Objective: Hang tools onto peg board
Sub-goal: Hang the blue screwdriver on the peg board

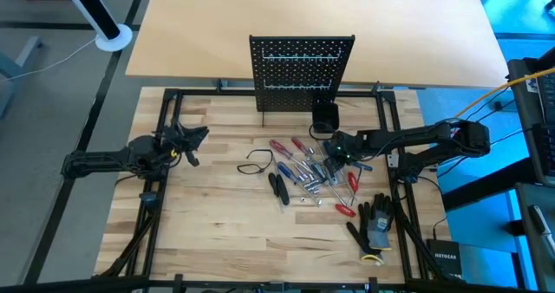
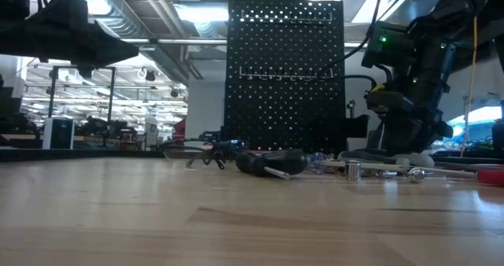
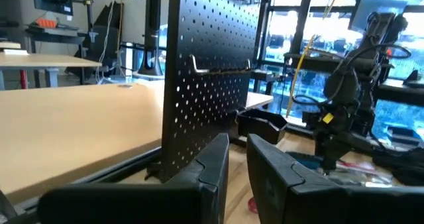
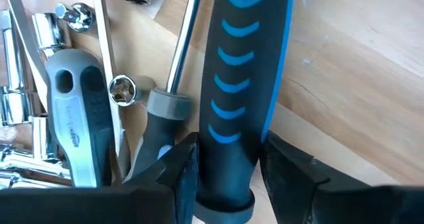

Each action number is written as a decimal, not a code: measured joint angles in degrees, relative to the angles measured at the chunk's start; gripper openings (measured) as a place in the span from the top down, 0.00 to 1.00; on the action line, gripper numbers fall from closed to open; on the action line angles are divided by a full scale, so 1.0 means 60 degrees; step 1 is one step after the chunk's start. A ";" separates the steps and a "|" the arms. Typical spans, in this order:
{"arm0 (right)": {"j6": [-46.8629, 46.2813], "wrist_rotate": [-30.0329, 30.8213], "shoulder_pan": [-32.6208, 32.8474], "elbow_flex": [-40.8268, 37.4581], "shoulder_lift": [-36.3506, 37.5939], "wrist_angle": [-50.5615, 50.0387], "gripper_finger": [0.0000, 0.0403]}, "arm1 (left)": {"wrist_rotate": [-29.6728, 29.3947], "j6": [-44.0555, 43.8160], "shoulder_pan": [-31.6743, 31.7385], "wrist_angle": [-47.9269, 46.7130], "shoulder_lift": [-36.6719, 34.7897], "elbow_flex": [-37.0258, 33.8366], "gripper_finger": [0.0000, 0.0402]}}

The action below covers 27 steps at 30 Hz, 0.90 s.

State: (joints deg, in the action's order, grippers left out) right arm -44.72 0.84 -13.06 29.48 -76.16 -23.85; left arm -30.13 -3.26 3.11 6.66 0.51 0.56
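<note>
The right gripper [image 4: 225, 174] is down in the pile of tools [image 1: 314, 173] in front of the peg board [image 1: 302, 72], its fingers closed around a black-and-blue screwdriver handle [image 4: 246, 71]. The left gripper [image 1: 192, 142] waits well off to the board's left, fingers nearly together and holding nothing.

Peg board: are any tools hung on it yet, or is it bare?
Bare. The black perforated peg board carries only empty metal hooks; the tools lie on the table.
</note>
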 joint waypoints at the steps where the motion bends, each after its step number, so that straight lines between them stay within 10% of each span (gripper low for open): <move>1: 0.0002 -0.0007 0.0000 -0.0005 0.0000 0.0060 0.63 | 0.0000 0.0010 0.0000 -0.0137 0.0000 0.0000 0.89; 19: 0.0176 -0.0078 0.0048 0.0039 -0.0044 0.0245 0.47 | 0.0007 0.0253 -0.0008 -0.0140 0.0000 0.0000 0.89; 27: 0.0086 0.0930 0.0559 0.0068 -0.0289 0.0268 0.61 | 0.0011 -0.0257 -0.0011 -0.0446 0.0004 0.0000 0.89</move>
State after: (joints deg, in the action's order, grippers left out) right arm -44.20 6.42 -9.70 29.89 -77.90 -22.24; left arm -30.06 -4.80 3.05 3.99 0.54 0.56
